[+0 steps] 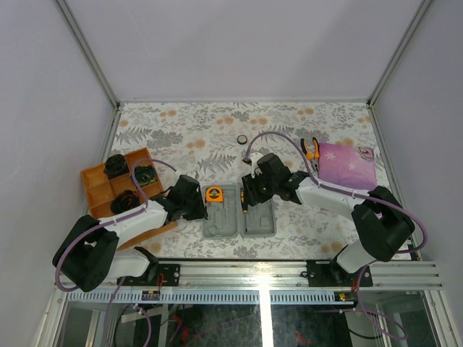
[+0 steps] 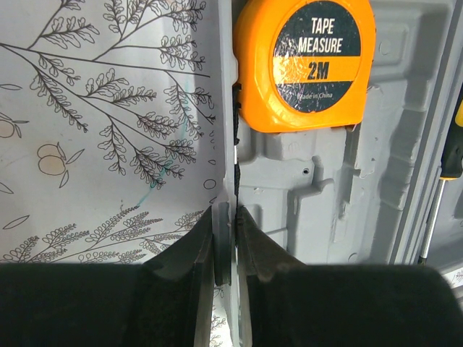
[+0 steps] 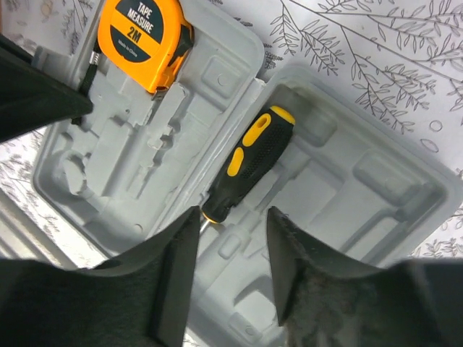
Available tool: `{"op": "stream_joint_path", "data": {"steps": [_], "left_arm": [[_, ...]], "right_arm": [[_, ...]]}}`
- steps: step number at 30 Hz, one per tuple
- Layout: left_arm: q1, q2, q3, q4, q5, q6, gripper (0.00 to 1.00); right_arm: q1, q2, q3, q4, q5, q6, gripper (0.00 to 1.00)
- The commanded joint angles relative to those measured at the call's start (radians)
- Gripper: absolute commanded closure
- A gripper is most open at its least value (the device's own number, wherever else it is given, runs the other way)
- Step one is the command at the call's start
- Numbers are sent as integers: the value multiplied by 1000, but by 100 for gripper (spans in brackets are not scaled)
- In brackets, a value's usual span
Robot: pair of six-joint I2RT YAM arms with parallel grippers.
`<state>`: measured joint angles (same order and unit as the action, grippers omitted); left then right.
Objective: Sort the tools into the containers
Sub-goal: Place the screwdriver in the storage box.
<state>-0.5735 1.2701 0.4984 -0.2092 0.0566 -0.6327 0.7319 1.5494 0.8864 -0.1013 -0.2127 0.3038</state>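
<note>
The grey tool case (image 1: 258,224) lies open in two halves at the near middle of the table. The orange tape measure (image 2: 304,65) sits in the far corner of the left half (image 3: 108,166). My left gripper (image 2: 226,217) is shut on that half's left rim (image 2: 224,144). The black-and-yellow screwdriver (image 3: 249,163) lies in the right half (image 3: 362,210) beside the hinge. My right gripper (image 3: 231,224) hovers open just over its shaft end, holding nothing. The orange-handled pliers (image 1: 311,150) and the small black tape ring (image 1: 242,139) lie on the cloth farther back.
A purple star-patterned cloth (image 1: 347,166) lies at the right, next to the pliers. An orange compartment tray (image 1: 98,189) with black items stands at the left, beside my left arm. The flowered tablecloth (image 1: 181,130) covers the table.
</note>
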Motion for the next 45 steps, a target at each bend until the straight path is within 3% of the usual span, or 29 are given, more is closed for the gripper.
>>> {"op": "stream_joint_path", "data": {"steps": [1, 4, 14, 22, 31, 39, 45], "left_arm": [[-5, -3, -18, -10, 8, -2, 88], [-5, -6, -12, -17, 4, -1, 88], [-5, -4, -14, -15, 8, 2, 88], [-5, 0, -4, -19, 11, 8, 88], [-5, 8, -1, -10, 22, 11, 88], [-5, 12, 1, -6, 32, 14, 88], [-5, 18, 0, -2, 32, 16, 88]], "right_arm": [[14, 0, 10, 18, 47, -119, 45], [15, 25, 35, 39, 39, -123, 41], [9, 155, 80, 135, -32, 23, 44], [3, 217, 121, 34, 4, 98, 51], [-20, 336, 108, -20, -61, 174, 57], [-23, 464, 135, -62, -105, 152, 54], [-20, 467, 149, -125, -35, 99, 49]]}}
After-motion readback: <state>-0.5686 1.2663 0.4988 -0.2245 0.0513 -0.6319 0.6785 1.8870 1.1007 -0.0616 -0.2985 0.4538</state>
